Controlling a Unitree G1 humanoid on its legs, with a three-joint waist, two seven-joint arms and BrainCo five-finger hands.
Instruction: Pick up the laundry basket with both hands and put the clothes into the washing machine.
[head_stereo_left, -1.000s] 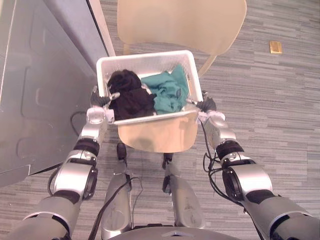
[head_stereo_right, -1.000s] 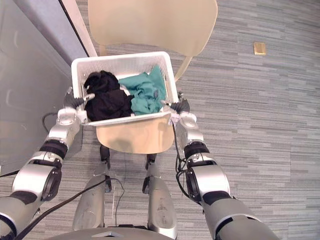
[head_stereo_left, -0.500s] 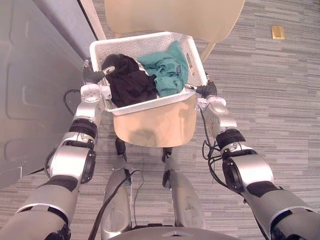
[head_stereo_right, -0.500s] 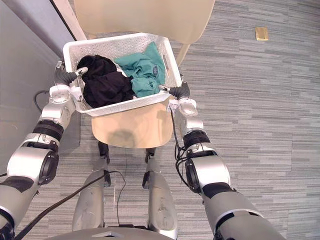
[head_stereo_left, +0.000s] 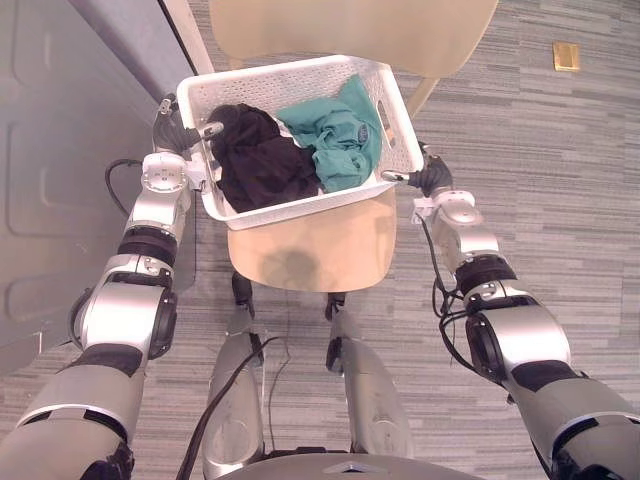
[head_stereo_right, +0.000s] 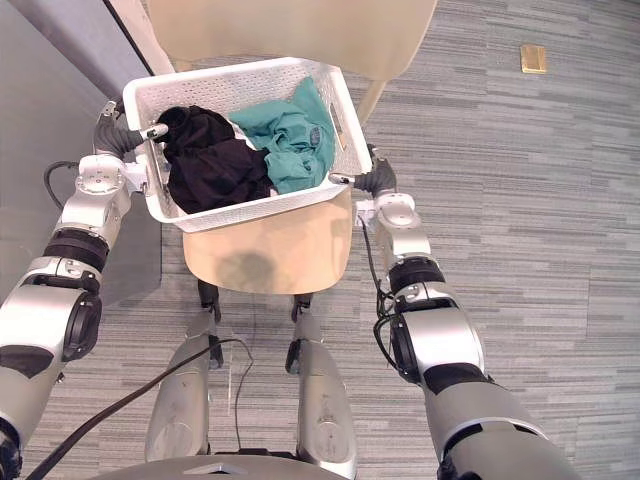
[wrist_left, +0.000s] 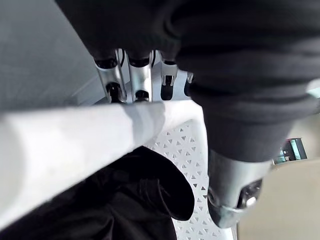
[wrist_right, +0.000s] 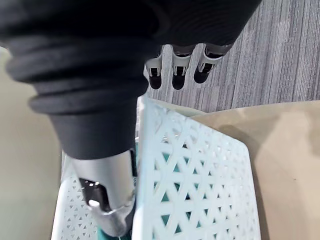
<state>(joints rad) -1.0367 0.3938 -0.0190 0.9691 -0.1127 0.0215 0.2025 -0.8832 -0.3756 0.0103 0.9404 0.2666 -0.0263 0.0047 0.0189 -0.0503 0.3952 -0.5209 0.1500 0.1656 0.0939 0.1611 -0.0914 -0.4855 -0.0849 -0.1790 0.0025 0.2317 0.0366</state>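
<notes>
The left robot hand (head_stereo_left: 172, 135) and the right robot hand (head_stereo_left: 432, 180) each grasp a side rim of the white laundry basket (head_stereo_left: 290, 205), thumb inside, fingers outside. The basket sits tilted above the beige chair (head_stereo_left: 310, 250), with a black garment (head_stereo_left: 262, 160) left of a teal garment (head_stereo_left: 335, 145) inside

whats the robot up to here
The robot grips a white basket with both hands: the left hand curls over its left rim, and the right hand pinches its right rim. The basket is tilted over a beige chair. A black garment and a teal garment lie inside, not yet unloaded.
</notes>
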